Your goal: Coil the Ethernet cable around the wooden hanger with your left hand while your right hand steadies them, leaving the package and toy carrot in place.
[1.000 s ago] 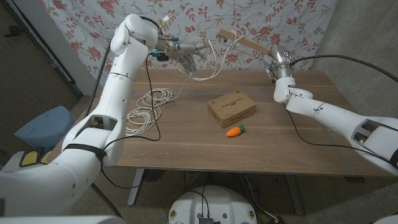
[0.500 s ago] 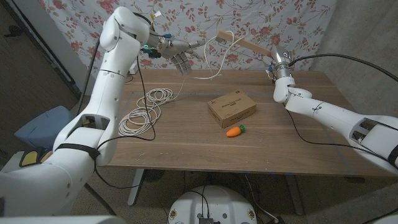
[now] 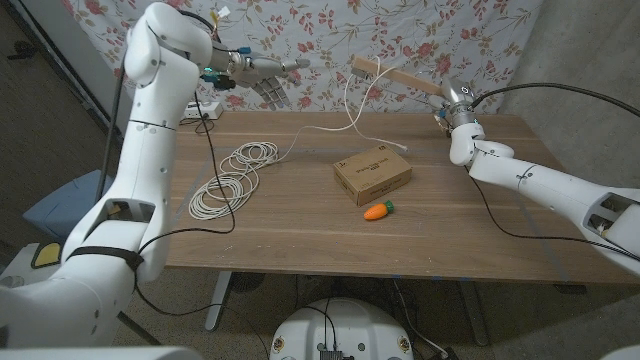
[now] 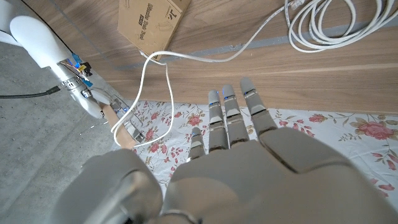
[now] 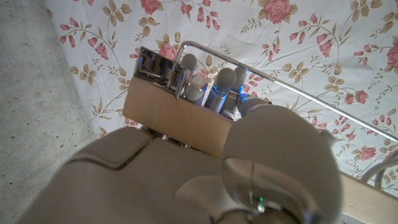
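The wooden hanger is held up over the table's far edge by my right hand; the right wrist view shows that hand gripping the wooden bar beside its metal clip. The white Ethernet cable hangs in a loop from the hanger and runs down to loose coils on the table's left. My left hand hovers to the left of the hanger, fingers spread and holding nothing; it is apart from the cable. The package and the toy carrot lie mid-table.
A floral cloth hangs behind the table. A white object sits at the table's far left corner. A blue seat stands on the floor to the left. Bare wood stretches right of the carrot.
My left hand let go of the cable and drew away leftward from the hanger. The cable now hangs slack from the hanger. The right hand with the hanger barely shifted.
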Available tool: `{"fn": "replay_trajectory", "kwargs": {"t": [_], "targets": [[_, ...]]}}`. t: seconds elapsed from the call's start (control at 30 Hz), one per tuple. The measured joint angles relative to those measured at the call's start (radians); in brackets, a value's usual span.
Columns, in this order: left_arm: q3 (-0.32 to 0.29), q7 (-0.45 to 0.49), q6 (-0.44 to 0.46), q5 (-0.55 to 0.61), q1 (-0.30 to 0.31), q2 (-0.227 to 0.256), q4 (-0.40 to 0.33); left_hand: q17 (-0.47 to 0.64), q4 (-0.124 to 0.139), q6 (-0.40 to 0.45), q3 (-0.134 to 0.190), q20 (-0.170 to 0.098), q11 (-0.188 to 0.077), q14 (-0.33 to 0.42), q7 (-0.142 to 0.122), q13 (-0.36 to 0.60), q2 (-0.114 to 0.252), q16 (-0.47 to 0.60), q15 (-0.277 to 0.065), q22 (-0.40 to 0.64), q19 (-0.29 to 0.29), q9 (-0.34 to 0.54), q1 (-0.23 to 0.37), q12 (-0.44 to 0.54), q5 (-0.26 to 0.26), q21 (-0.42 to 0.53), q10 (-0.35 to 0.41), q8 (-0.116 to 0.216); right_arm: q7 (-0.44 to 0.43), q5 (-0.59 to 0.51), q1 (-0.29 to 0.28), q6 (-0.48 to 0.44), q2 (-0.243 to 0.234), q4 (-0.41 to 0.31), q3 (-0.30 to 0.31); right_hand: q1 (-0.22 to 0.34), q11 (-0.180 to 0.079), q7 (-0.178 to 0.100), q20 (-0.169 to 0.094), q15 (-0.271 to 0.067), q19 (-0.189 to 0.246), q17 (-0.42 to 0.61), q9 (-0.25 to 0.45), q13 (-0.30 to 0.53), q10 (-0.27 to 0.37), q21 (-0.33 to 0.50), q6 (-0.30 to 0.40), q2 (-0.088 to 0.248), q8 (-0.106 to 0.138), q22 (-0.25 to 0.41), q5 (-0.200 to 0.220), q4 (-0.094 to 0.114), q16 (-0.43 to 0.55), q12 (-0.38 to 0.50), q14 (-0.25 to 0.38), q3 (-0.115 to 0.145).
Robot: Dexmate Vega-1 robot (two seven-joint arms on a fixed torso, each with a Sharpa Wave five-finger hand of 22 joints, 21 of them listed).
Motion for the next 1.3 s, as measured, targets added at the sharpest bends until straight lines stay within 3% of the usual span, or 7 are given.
{"fn": "replay_trajectory", "kwargs": {"t": [0.47,0.73,0.97,1.3], "targets": [[-0.091,0.071,-0.020,-0.093,0.061,-0.008,-0.054,0.005,0.000,-0.073,0.000,-0.002,-0.002,-0.116,0.005,0.009,0.013,-0.048,0.009,0.005,-0.085,0.000,0.013,-0.051,0.000,-0.064,-0.116,-0.008,0.274,0.100,0.015,-0.080,-0.185,-0.256,-0.045,0.002,0.004,0.007,0.002,0.000,-0.005,0.000,-0.003,-0.022,-0.004,-0.008,-0.011,-0.002,0.000,0.000,0.000,0.000,0.000,-0.016,0.000,0.000],[-0.123,0.096,-0.030,-0.130,0.080,-0.014,-0.058,0.009,0.000,-0.090,0.000,-0.001,-0.003,-0.141,0.009,0.009,0.017,-0.054,0.009,0.005,-0.107,0.000,0.017,-0.061,0.005,-0.080,-0.139,-0.008,0.412,0.127,0.063,-0.111,-0.250,-0.346,-0.099,0.002,0.007,0.007,-0.002,0.002,-0.009,0.000,-0.004,-0.029,-0.007,-0.013,-0.011,-0.002,0.000,0.000,0.000,0.000,0.000,-0.019,-0.009,0.000],[-0.135,0.106,-0.036,-0.150,0.089,-0.014,-0.057,0.009,0.000,-0.090,0.000,0.000,0.000,-0.146,0.009,0.009,0.017,-0.054,0.015,0.005,-0.119,0.000,0.017,-0.061,0.005,-0.086,-0.142,-0.008,0.545,0.130,0.131,-0.138,-0.277,-0.390,-0.163,0.005,0.013,0.007,0.001,0.006,-0.016,0.000,-0.014,-0.055,-0.012,-0.028,-0.011,0.000,-0.013,-0.005,0.007,-0.001,-0.006,-0.029,-0.020,-0.001],[-0.150,0.112,-0.042,-0.167,0.099,-0.009,-0.048,0.009,0.000,-0.090,0.000,0.001,0.000,-0.146,0.008,0.014,0.017,-0.054,0.015,0.005,-0.120,0.000,0.017,-0.061,0.005,-0.091,-0.142,-0.008,0.749,0.100,0.228,-0.175,-0.268,-0.396,-0.259,0.005,0.016,0.002,0.002,0.009,-0.027,0.000,-0.018,-0.083,-0.016,-0.049,-0.016,0.000,-0.025,-0.005,0.008,0.001,-0.017,-0.041,-0.038,-0.004]]}}
